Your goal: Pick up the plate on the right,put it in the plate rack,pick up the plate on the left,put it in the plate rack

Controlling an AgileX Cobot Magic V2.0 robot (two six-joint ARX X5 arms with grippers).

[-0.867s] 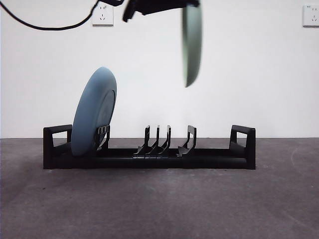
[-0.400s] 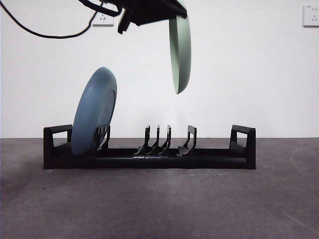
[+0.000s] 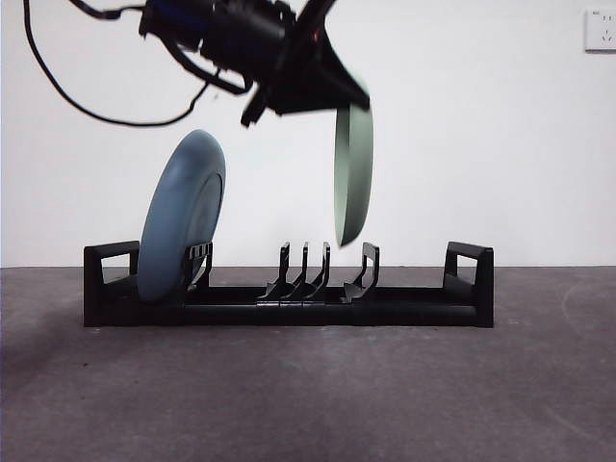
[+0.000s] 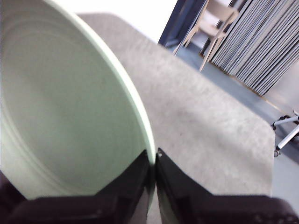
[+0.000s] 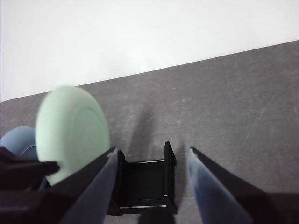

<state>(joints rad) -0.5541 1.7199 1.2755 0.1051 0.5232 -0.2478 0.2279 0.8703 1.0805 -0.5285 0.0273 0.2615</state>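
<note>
A pale green plate (image 3: 353,173) hangs upright on edge, and my left gripper (image 3: 348,96) is shut on its top rim. Its lower edge is just above the prongs in the middle of the black plate rack (image 3: 423,308), not touching them. In the left wrist view the green plate (image 4: 70,116) fills the left half of the frame, its rim pinched where my left gripper (image 4: 154,161) closes. A blue-grey plate (image 3: 183,217) leans in the rack's left end. My right gripper (image 5: 152,154) is open and empty, held back above the rack's end handle (image 5: 145,179), with the green plate (image 5: 72,128) in its view.
A black cable (image 3: 58,87) loops down from the left arm at the upper left. A wall socket (image 3: 602,29) sits at the top right. The dark grey tabletop (image 3: 308,395) lies in front of the rack. A chair (image 4: 217,18) stands beyond the table.
My left gripper has come down with the green plate, whose lower edge dropped from well above the rack to just over the prongs. More of the arm shows. The blue-grey plate has not moved.
</note>
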